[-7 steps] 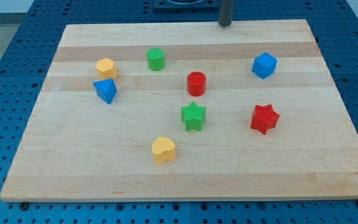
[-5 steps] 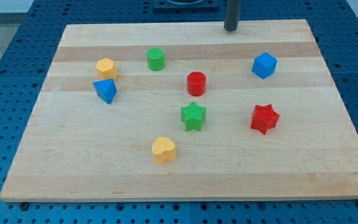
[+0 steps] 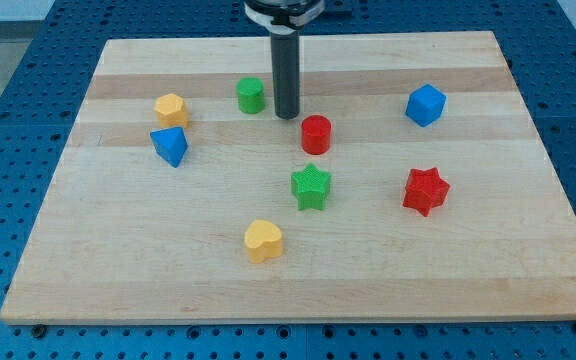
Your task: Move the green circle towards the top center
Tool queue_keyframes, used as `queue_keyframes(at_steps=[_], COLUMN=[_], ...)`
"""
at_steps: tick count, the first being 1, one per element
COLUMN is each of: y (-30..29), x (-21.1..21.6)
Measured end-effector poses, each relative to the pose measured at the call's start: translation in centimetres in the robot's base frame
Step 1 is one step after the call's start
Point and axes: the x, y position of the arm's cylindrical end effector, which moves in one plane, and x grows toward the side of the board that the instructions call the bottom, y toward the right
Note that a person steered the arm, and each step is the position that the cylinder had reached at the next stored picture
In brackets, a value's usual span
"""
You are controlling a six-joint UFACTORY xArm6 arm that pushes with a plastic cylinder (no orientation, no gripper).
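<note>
The green circle (image 3: pixel 251 95) stands on the wooden board (image 3: pixel 298 270), left of centre near the view's top. My tip (image 3: pixel 287 115) rests on the board just to the right of the green circle and slightly below it, with a small gap between them. The red circle (image 3: pixel 316 134) lies just below and right of my tip.
A yellow hexagon (image 3: pixel 171 109) and a blue block (image 3: pixel 171 146) sit at the left. A green star (image 3: pixel 311 187) is at the centre, a yellow heart (image 3: pixel 263 241) below it. A red star (image 3: pixel 426 191) and a blue block (image 3: pixel 425 105) are at the right.
My tip has moved from the board's top edge, right of centre, down and to the left, to just beside the green circle. No block has moved.
</note>
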Motion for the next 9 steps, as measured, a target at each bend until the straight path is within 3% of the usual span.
queue_keyframes(at_steps=[6, 8, 9], y=[-7.5, -6.5, -3.1], x=[0.3, -2.5, -3.6])
